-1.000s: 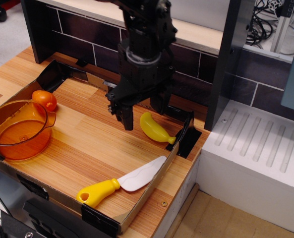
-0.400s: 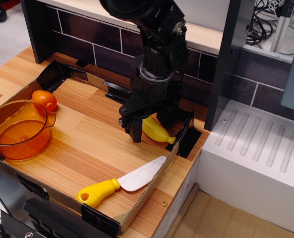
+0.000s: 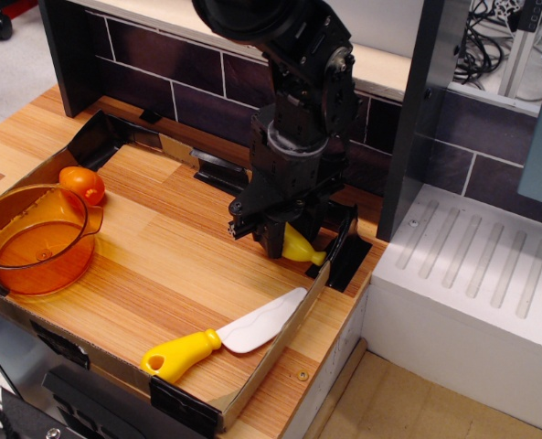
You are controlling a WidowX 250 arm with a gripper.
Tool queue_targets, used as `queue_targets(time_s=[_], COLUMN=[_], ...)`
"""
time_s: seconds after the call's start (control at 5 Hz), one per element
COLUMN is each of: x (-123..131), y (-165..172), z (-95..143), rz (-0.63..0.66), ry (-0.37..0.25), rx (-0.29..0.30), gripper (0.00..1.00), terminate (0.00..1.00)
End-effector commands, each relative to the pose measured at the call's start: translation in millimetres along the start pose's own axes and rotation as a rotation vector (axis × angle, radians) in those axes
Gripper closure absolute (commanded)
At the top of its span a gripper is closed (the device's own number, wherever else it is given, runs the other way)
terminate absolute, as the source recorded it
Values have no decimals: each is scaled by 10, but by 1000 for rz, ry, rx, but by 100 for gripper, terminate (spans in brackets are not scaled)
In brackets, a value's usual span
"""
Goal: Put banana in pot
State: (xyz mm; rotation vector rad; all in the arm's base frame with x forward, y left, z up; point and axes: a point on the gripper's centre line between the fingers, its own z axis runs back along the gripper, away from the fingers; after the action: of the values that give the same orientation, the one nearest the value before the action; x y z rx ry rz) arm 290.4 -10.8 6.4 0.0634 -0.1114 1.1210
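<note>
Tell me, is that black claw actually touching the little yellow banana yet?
Cannot tell. The only view shows the gripper down over the banana, hiding most of it, so neither contact nor a gap shows plainly.

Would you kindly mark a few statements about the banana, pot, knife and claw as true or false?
1. The banana lies inside the pot. False: it lies on the wooden board at the far right, and the pot holds nothing.
2. The claw is down over the banana, hiding most of it. True.
3. The small orange fruit sits just behind the pot. True.
4. The toy knife has a red handle. False: its handle is yellow and its blade white.
5. The knife lies near the board's front edge. True.
</note>
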Motion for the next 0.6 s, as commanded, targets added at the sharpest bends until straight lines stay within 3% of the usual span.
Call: queue_targets(time_s=[0.0, 0.4], x=[165, 431], y=[24, 243], z=[116, 653], rz=[-3, 141], ry=[-28, -14], rx=[-47, -160], gripper=[100, 100], terminate=[0, 0])
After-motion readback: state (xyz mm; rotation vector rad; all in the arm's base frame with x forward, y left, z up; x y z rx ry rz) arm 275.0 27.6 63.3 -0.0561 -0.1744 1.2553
